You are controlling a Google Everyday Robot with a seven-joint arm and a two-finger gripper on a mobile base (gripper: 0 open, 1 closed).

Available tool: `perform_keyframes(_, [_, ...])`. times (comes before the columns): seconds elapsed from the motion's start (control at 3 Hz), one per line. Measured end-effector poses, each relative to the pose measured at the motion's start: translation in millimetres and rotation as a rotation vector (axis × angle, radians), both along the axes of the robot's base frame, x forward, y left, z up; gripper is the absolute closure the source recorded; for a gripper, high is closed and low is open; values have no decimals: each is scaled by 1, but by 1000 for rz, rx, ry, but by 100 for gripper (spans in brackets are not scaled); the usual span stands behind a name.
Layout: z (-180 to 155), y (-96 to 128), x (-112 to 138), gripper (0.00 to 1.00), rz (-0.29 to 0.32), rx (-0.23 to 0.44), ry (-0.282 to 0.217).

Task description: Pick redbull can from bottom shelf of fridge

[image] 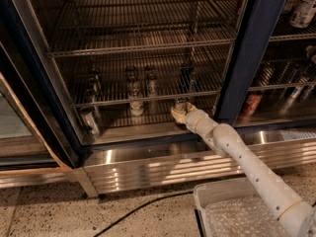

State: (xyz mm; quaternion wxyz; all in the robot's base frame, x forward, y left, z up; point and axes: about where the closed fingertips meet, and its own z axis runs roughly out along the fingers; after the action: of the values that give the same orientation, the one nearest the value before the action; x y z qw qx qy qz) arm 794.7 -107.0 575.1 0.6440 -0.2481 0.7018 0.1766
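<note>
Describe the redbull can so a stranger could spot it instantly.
In the fridge with the dark blue frame, look at the bottom shelf, the lowest wire rack. The redbull can is the rightmost one at its front, directly at the tip of the gripper; the white-labelled can stands farther left.

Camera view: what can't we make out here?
All in the camera view.
Hand, low at the fridge front: it covers most of the can behind it, contact unclear.
Cans on the bottom shelf: too dim and small to tell brands.
Bottle, top right: cut off by the picture's edge.
</note>
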Motion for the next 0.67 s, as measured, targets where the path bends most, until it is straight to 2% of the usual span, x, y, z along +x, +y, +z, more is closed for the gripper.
perform_keyframes(0.33, [0, 2, -36, 100, 51, 26, 18])
perform_keyframes(0.67, [17, -1, -81, 100, 136, 80, 42])
